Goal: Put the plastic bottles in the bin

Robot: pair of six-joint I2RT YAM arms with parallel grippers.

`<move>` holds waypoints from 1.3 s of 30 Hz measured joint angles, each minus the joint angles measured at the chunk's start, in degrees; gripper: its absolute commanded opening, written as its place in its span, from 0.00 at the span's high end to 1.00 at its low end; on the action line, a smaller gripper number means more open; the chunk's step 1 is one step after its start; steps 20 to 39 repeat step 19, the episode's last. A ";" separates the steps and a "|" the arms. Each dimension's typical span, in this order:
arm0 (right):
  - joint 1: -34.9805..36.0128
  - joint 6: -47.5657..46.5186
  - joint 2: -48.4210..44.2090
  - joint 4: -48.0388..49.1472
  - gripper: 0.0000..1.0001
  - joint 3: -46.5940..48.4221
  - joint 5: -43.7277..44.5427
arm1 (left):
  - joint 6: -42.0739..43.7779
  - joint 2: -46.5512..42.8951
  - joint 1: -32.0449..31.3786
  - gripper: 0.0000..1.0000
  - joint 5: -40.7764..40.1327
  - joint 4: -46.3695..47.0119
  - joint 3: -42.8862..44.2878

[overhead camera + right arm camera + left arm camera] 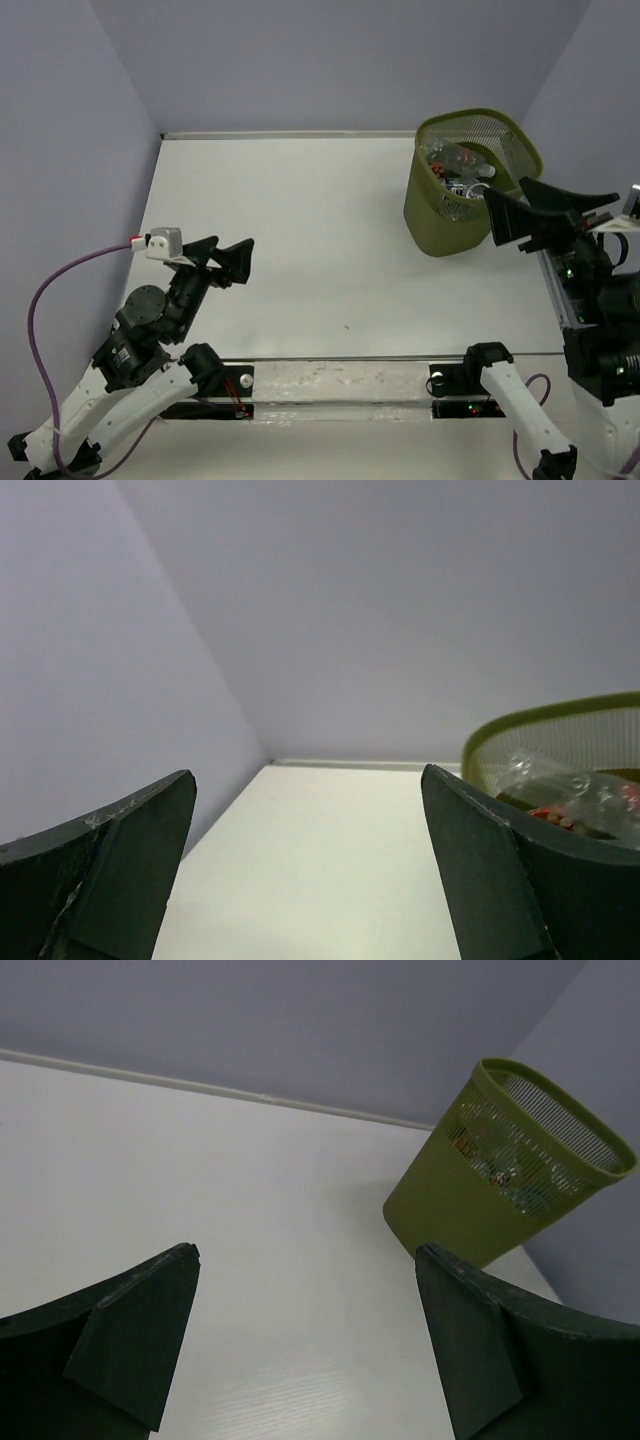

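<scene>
The olive-green wire-mesh bin [445, 215] stands at the back right of the table. Several clear plastic bottles [460, 165] lie piled inside it, some with red and white details. My right gripper [506, 192] hangs open and empty just right of the bin, beside its rim. In the right wrist view my right gripper [308, 775] frames bare table, with the bin's rim [540, 720] and a clear bottle [560, 785] at the right. My left gripper [236, 262] is open and empty over the left side of the table. In its own view my left gripper [305, 1252] faces the bin [440, 1210].
Purple-grey walls close the table at the back and both sides. A purple cable [60, 275] loops off the left arm. A pale rail [340, 375] runs along the near edge between the arm bases.
</scene>
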 measured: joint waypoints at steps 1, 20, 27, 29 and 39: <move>0.00 0.81 -3.19 0.50 0.00 -2.16 -2.29 | 0.00 -1.42 0.02 0.01 0.33 0.50 -0.17; 0.00 2.25 -31.28 -11.37 0.00 -20.13 -1.60 | -4.11 -9.60 0.04 0.01 2.03 -0.66 3.15; 0.00 2.25 -31.28 -11.37 0.00 -20.13 -1.60 | -4.11 -9.60 0.04 0.01 2.03 -0.66 3.15; 0.00 2.25 -31.28 -11.37 0.00 -20.13 -1.60 | -4.11 -9.60 0.04 0.01 2.03 -0.66 3.15; 0.00 2.25 -31.28 -11.37 0.00 -20.13 -1.60 | -4.11 -9.60 0.04 0.01 2.03 -0.66 3.15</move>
